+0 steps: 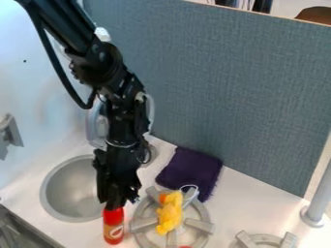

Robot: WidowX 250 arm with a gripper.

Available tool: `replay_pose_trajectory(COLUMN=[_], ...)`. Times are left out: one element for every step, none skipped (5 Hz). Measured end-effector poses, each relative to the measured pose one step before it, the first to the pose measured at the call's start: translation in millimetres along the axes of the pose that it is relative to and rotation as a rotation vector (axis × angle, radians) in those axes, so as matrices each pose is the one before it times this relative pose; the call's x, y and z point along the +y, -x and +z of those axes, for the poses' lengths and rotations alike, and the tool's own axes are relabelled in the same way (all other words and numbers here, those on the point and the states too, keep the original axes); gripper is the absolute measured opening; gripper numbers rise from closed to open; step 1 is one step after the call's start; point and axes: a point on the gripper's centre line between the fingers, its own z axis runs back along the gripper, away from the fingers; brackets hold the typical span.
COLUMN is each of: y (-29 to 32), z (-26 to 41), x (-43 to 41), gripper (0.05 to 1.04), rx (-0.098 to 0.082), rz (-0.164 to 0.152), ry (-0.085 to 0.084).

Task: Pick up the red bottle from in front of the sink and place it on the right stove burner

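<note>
Here's the black arm, angling in from the upper left, and its gripper (116, 205) hangs low, pointing down, right at the top of a red bottle (113, 228). Whether it's clamped on the bottle or merely touching it, I can't tell from here. The bottle is upright, pale label around its middle, in the narrow strip between the round grey sink (61, 196) and the grey burner (201, 224). Over on that burner, a yellow toy (169, 213) with an orange patch at its upper end lies across the grate, a thin white loop (190, 187) just above it. Behind them, a dark purple cloth (191, 170) is spread on the white desk (249, 202), close to the upright blue-grey panel (239, 92). And out to the right, a second grate (265, 239) sits at the lower edge, with a grey post (317, 206) rising beyond it.
</note>
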Motion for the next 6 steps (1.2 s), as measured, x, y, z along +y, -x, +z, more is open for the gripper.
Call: replay_pose_trajectory(y=[4.43,-3.42,-13.04,-26.43,-22.11,-23.13], z=[58.62,31.07,10.80,1.96,-11.93,-13.99], x=[-6.13,-10.56,-16.99,-25.94,-32.66,-20.13], gripper=[0.335,0.335,0.335,0.335,0.335,0.335], rx=[-0.1600,-0.0191,-0.0100,-0.0198,0.0140,-0.0013], rz=[-0.0105,-0.0275,-0.0477,-0.0842,-0.1031,-0.0794], ry=[0.0021,0.0332,0.0055,-0.0010,-0.0306,-0.0099])
